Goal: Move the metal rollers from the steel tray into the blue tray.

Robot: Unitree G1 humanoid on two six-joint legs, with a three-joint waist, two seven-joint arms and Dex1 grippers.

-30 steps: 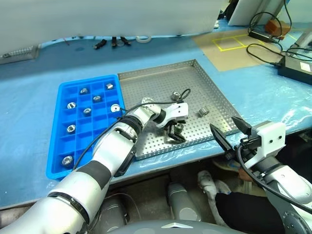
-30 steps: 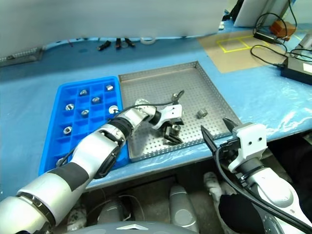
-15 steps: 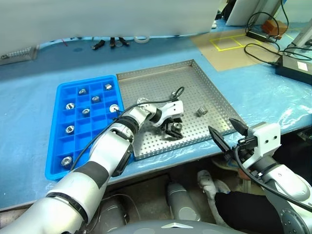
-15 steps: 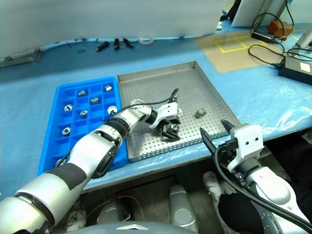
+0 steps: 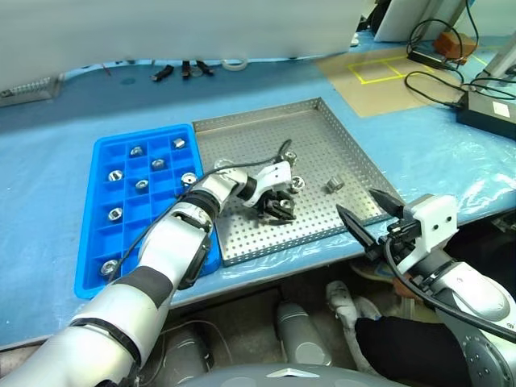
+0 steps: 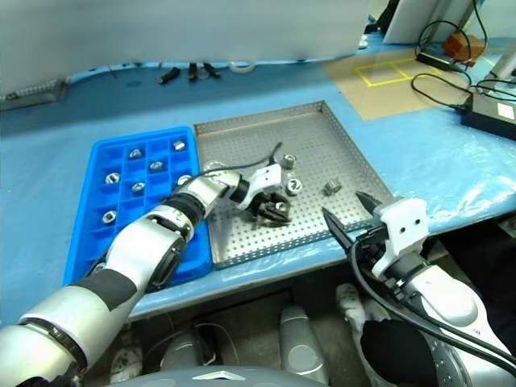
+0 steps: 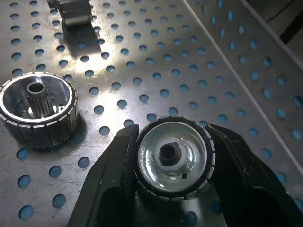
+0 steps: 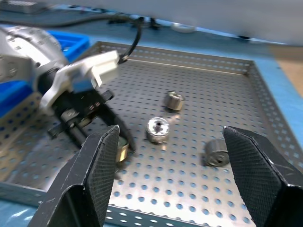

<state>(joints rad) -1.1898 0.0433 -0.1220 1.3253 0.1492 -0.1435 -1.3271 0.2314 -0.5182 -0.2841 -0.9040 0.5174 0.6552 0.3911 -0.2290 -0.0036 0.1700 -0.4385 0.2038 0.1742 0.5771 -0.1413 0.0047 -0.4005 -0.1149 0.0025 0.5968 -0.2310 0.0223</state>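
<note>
Three metal rollers (image 8: 157, 129) are lying loose on the steel tray (image 5: 339, 141), and you are pinching a fourth (image 7: 173, 161) in the left end effector (image 5: 280, 211), whose two black fingers (image 7: 111, 177) are pressing on opposite sides of its ribbed rim, near the steel tray's front middle. It is sitting square between the fingers, hole facing the wrist camera, so you are gripping it well; whether it is clear of the perforated floor I cannot tell. Judging from this, you are at the lift: be raising it straight up before swinging across, since another roller (image 7: 38, 109) is sitting just beside it and a sideways drag could knock it. Then be carrying it over the steel tray's left rim to the blue tray (image 5: 97, 242), which is touching that rim, and aiming for an empty compartment. Your right end effector (image 5: 368, 216) is hanging spread wide and empty, beyond the steel tray's front right corner.
</note>
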